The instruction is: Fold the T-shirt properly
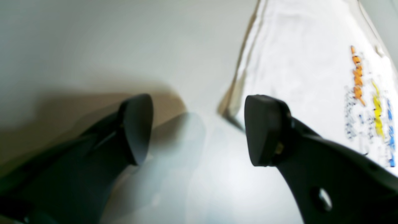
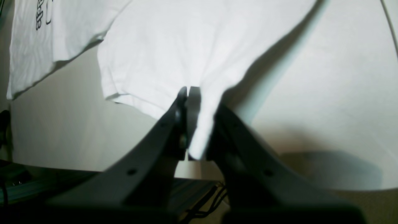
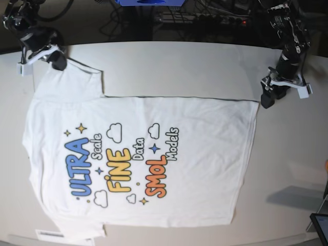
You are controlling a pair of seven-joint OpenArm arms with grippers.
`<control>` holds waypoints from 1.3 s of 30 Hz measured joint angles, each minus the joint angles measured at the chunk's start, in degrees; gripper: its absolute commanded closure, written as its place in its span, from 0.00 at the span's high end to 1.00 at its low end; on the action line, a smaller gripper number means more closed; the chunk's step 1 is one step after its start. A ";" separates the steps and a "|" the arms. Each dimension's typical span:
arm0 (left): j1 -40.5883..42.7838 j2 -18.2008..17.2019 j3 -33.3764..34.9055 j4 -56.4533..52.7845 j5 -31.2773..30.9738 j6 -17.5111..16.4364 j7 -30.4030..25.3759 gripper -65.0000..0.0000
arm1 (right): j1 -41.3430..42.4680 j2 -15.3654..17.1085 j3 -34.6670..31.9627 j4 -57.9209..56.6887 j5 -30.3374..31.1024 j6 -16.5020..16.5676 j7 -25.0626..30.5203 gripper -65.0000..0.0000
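Pale, off-white table (image 3: pixel 205 66) fills most of the overhead view, with dark clutter and cables along its far edge at twelve o'clock. On it lies the T-shirt (image 3: pixel 195 169), spread flat and printed side up, its body stretching from nine o'clock toward three o'clock. Its print reads sideways from above: blue "ULTRA", yellow "FINE", orange "SMOL", with small clouds and stars around them. One sleeve reaches up toward eleven o'clock. That is where my right gripper (image 2: pixel 194 123) sits, and my right wrist camera shows its jaws pressed together on a pinched fold of the white sleeve cloth, which rises from the grip in a taut ridge. My left gripper (image 3: pixel 268 95) is at about two o'clock in the overhead view, just beside the shirt's hem corner. Seen from my left wrist camera, its two dark fingers (image 1: pixel 138 127) stand wide apart with nothing held between them, mostly bare table beneath, and the shirt's corner shows just inside the finger on that view's right. The wrist picture is blurred, so I cannot tell whether that finger touches the cloth.
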 measured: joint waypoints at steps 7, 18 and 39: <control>-2.80 -0.11 5.77 -2.51 -1.22 -0.83 -1.73 0.70 | 0.00 -0.02 0.00 0.00 0.00 0.00 0.00 0.01; -3.63 1.16 8.94 -2.51 -1.62 -1.07 -2.34 0.69 | 0.00 0.00 0.00 0.00 -0.02 0.00 0.00 0.01; -7.41 1.75 8.90 -8.59 -2.38 -2.32 -3.13 0.54 | -0.02 1.07 0.00 0.00 0.00 0.00 -0.04 0.01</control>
